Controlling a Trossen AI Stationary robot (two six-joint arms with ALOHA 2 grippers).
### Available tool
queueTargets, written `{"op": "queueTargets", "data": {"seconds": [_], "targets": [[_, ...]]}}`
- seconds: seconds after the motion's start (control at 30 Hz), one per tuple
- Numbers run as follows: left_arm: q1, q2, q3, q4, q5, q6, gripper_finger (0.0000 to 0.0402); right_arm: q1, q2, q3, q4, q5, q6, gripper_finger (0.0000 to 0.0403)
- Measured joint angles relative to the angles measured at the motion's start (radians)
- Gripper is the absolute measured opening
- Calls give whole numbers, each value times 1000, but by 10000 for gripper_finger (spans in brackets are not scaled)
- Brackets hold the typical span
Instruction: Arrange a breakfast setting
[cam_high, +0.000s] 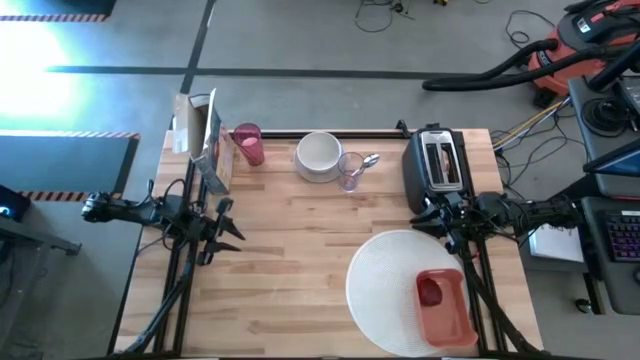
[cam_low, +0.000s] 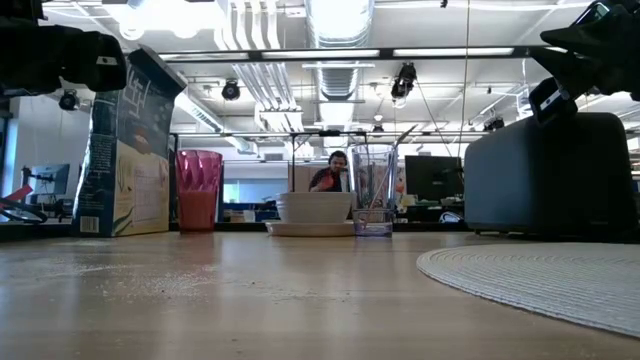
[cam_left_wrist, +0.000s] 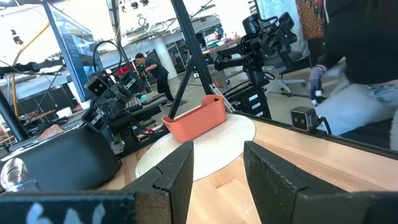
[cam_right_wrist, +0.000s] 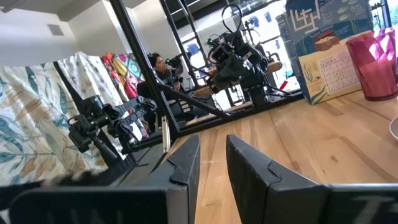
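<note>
Item: breakfast setting, early stage, judged barely begun.

- Large round white woven placemat (cam_high: 385, 275): laid at the near right of the wooden table (cam_high: 300, 250). Carries only a salmon-pink rectangular plastic bin (cam_high: 445, 308) with a small red fruit (cam_high: 430, 292) inside.
- White bowl (cam_high: 319, 153) on small pale plate (cam_high: 305, 172): far edge, well apart from the mat.
- Pink translucent cup (cam_high: 248, 143): far left, beside a cereal box (cam_high: 210, 145).
- Clear tumbler (cam_high: 350, 171) holding a metal spoon (cam_high: 366, 161): just beside the bowl.
- Black toaster (cam_high: 438, 165): far right; toast not discernible.
- Left hand (cam_high: 228, 229): fingers apart, grasping nothing, over the left edge.
- Right hand (cam_high: 440, 228): narrowly parted, empty, between toaster and mat.

Outstanding: bowl, plate, cup, spoon, toast to mat.
</note>
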Motion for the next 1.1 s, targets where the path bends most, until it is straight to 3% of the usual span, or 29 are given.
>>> {"op": "queueTargets", "data": {"seconds": [0.77, 1.0, 1.1], "targets": [[0, 0, 0, 6, 0, 34, 125, 0, 0, 0, 0, 0, 0, 68], [0, 0, 0, 140, 0, 29, 125, 0, 0, 0, 0, 0, 0, 68], [0, 0, 0, 215, -1, -65, 125, 0, 0, 0, 0, 0, 0, 68]]}}
